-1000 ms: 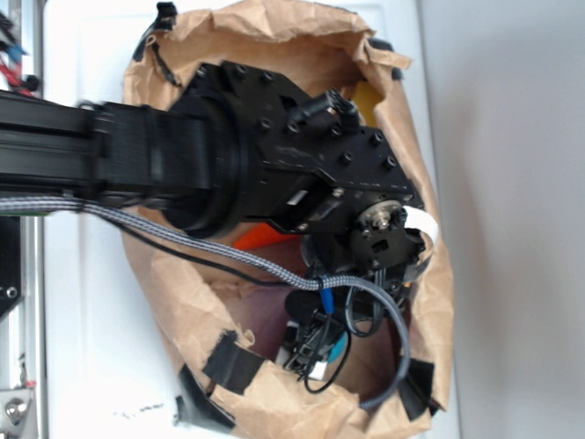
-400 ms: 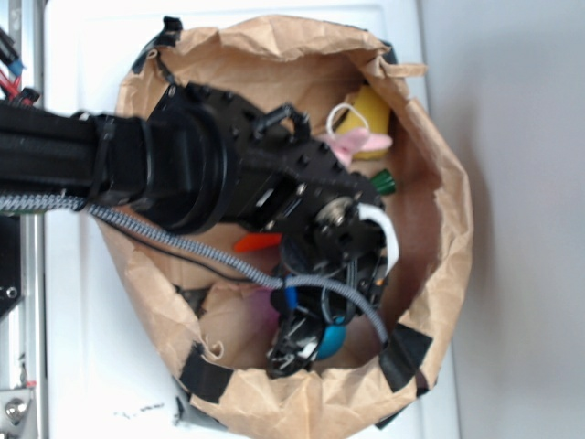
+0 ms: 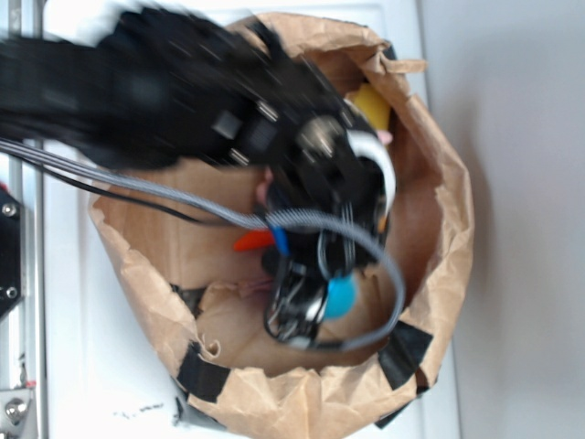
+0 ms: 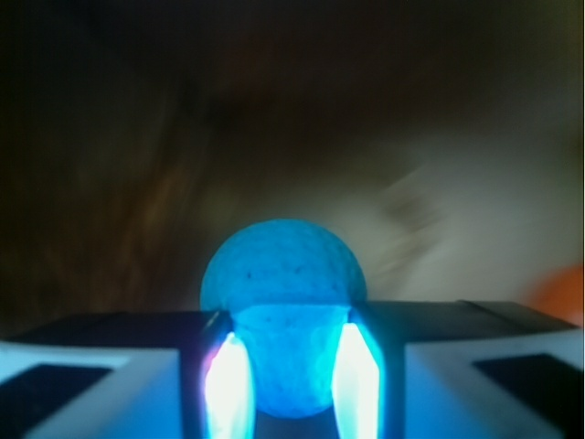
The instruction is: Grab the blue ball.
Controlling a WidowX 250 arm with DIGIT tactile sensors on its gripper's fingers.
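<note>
The jaws are clamped on the blue ball [image 4: 283, 302]: in the wrist view the two pale fingers [image 4: 225, 384] press against its lower flanks, one on each side, and the rounded top bulges well above them. So the gripper [image 4: 285, 389] has the ball, but low down rather than across its widest part, and that is the first worry. A round, matte thing pinched below its middle could squirt upward out of the grip if the squeeze slackens or the arm jerks.

From across the room, the ball [image 3: 340, 296] shows as a teal blob at the end of the gripper [image 3: 315, 306], inside the brown paper bag [image 3: 439, 229], toward its lower rim. The arm [image 3: 183, 82] is smeared with motion blur, as is the background in the wrist view, so it looks to be moving fast. A quick swing with a marginal hold is what I would expect to shake the ball loose.

The looped grey cable [image 3: 384, 274] hangs right around the gripper and close to the bag's crumpled wall. It could catch on the paper or the black tape patches [image 3: 402, 352] at the rim and tug the bag sideways on the white desk [image 3: 82, 366]. An orange object [image 3: 251, 242] and a yellow one [image 3: 373, 105] lie in the bag too; a dropped ball would roll among them.
</note>
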